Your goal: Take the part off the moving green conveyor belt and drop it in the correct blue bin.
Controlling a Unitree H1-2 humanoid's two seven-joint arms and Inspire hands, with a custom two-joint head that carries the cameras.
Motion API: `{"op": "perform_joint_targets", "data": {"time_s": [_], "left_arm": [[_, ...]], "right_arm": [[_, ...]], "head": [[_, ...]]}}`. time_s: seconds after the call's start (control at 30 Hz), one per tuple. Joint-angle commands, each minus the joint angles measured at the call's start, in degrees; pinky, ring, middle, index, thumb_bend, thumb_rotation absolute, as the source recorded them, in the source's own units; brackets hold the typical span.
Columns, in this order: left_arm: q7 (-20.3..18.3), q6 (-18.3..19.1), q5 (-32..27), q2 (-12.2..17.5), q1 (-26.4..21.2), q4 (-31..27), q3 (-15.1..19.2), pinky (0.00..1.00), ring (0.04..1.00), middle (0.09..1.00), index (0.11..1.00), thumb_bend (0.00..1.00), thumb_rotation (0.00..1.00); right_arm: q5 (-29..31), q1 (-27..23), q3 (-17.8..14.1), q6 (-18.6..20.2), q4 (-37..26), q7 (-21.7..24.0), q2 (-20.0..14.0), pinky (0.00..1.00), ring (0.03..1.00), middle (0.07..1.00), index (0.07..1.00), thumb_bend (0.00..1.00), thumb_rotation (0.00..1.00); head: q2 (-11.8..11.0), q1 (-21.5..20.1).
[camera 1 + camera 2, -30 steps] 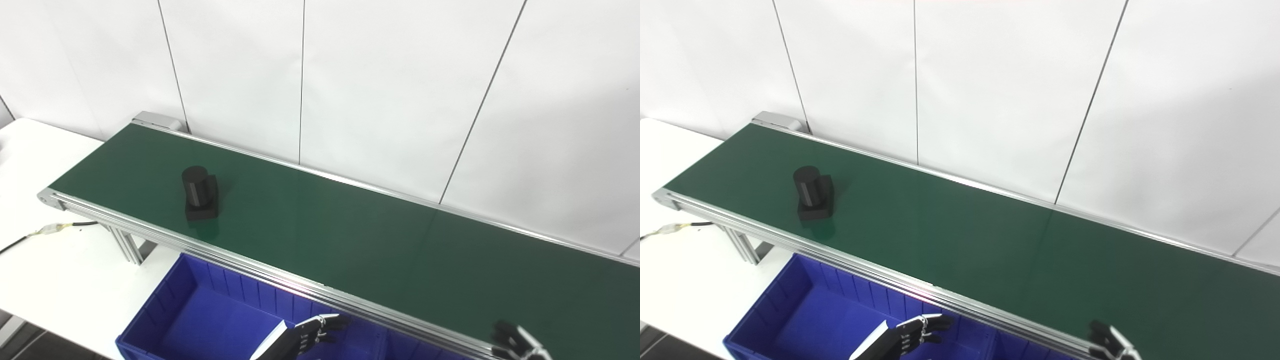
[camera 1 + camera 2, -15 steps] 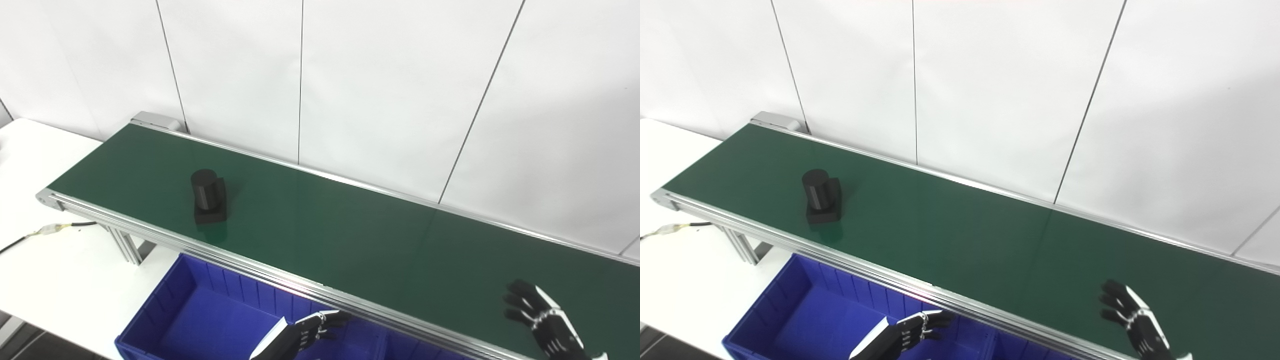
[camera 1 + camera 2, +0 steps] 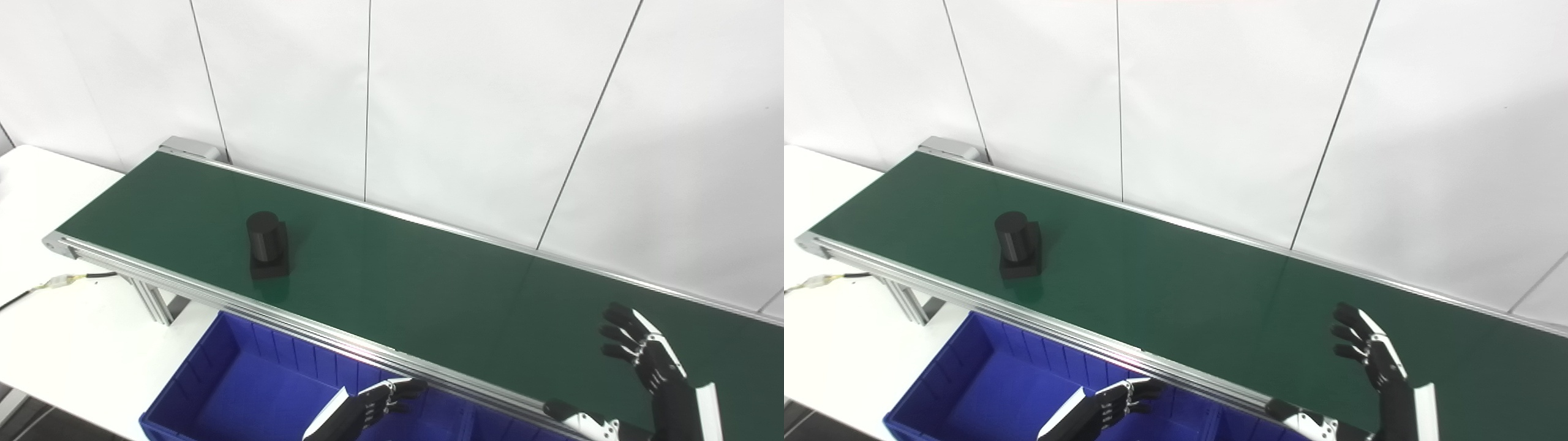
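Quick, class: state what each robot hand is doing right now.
Left hand: holds nothing, fingers loosely curled over the blue bin.
Right hand: open, empty, raised over the green belt.

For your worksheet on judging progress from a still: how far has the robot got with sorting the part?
Nothing is done yet: the black part rides the green belt untouched. In hand: the right hand is raised open over the belt, far from the part; the left hand hovers above the blue bin, holding nothing. Grasping, lifting and dropping remain.
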Motion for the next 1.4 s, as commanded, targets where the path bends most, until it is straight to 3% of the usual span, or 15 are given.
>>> {"op": "perform_joint_targets", "data": {"time_s": [0.0, 0.3, 0.53, 0.83, 1.03, 1.23, 1.37], "left_arm": [[0.3, -2.3, 0.1, 0.2, -0.6, -1.5, 0.0, 0.83, 0.879, 0.881, 0.823, 0.93, 0.08], [1.2, -2.3, 1.2, -0.1, -0.4, -1.6, -0.3, 0.81, 0.87, 0.878, 0.82, 0.93, 0.1], [1.8, -2.3, 1.6, 0.0, 0.1, -1.9, -0.6, 0.81, 0.874, 0.883, 0.816, 0.93, 0.1], [1.9, -2.3, 1.4, -0.1, -0.2, -1.4, -0.8, 0.81, 0.87, 0.881, 0.82, 0.92, 0.1], [2.1, -2.3, 1.4, -0.1, -0.4, -0.9, -0.8, 0.81, 0.868, 0.88, 0.817, 0.93, 0.1], [2.5, -2.3, 1.8, 0.1, -0.6, -0.6, -1.1, 0.81, 0.871, 0.883, 0.819, 0.93, 0.13], [2.8, -2.3, 2.1, 0.1, -0.8, -0.4, -1.4, 0.81, 0.869, 0.881, 0.819, 0.93, 0.13]], "right_arm": [[-0.9, -2.1, 0.3, 1.9, -1.6, -0.4, 1.0, 0.68, 0.769, 0.81, 0.824, 0.82, 0.21], [-2.7, -5.3, 1.3, 5.2, -0.2, -0.3, 2.1, 0.72, 0.79, 0.82, 0.83, 0.81, 0.26], [-5.4, -7.4, 2.3, 7.2, 0.8, -0.6, 3.2, 0.74, 0.784, 0.81, 0.82, 0.87, 0.33], [-8.5, -10.9, 4.8, 14.0, 0.6, 1.7, 3.5, 0.77, 0.804, 0.819, 0.838, 0.87, 0.32], [-11.8, -13.3, 6.8, 19.2, 1.4, 3.0, 3.7, 0.74, 0.798, 0.826, 0.839, 0.85, 0.22], [-12.0, -15.2, 7.9, 20.0, 3.5, 2.8, 4.3, 0.74, 0.798, 0.829, 0.837, 0.88, 0.2], [-12.9, -16.8, 8.7, 21.2, 4.8, 2.9, 4.6, 0.75, 0.805, 0.835, 0.84, 0.88, 0.24]], "head": [[0.1, 0.0], [0.1, 0.2], [0.1, 0.0], [0.1, -0.2], [0.0, -0.6], [-0.1, -1.0], [-0.1, -0.8]]}}
